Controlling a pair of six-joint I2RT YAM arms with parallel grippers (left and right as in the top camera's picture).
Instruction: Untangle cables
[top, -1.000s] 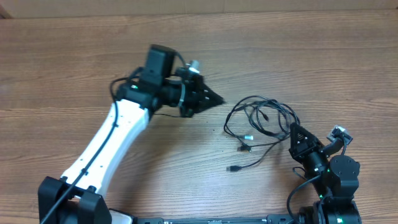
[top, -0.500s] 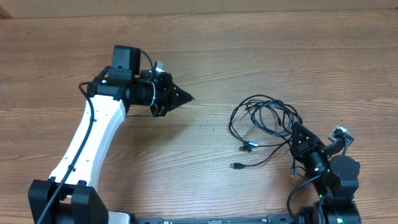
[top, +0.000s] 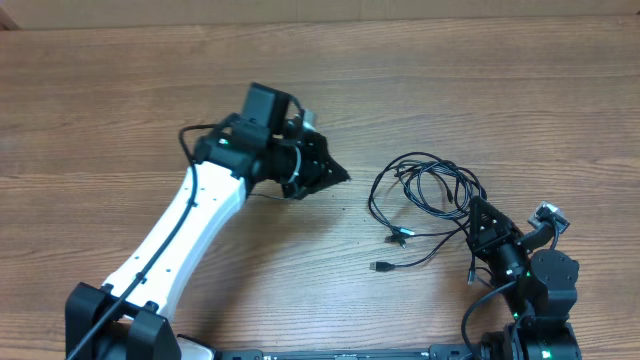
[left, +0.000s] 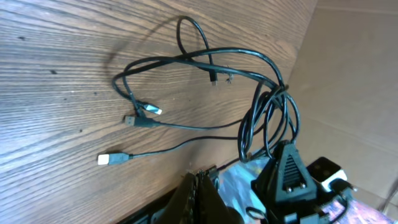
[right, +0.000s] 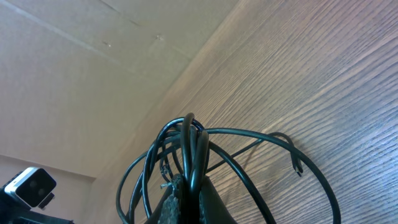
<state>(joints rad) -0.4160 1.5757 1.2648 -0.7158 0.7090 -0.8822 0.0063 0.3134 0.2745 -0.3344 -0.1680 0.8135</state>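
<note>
The cables (top: 437, 190) lie as a tangle of thin black cords on the wooden table (top: 120, 100), right of centre. Loose plug ends (top: 381, 267) trail toward the front. My right gripper (top: 476, 208) is shut on several loops at the tangle's right edge. In the right wrist view the cables (right: 189, 143) rise out of its closed fingers (right: 189, 184). My left gripper (top: 345, 177) hovers just left of the tangle, shut and holding nothing. In the left wrist view the cables (left: 239, 53) spread above its closed tips (left: 202, 176), with a pale plug (left: 107, 159) nearby.
The white left arm (top: 170, 235) slants across the table's left half from the front. The right arm's base (top: 545, 280) sits at the front right corner. A pale wall or board (right: 93, 74) borders the table's far edge.
My left arm swung away to the left, then came back right, ending close to the tangle's left side. The right gripper kept its hold; the cables barely shifted.
</note>
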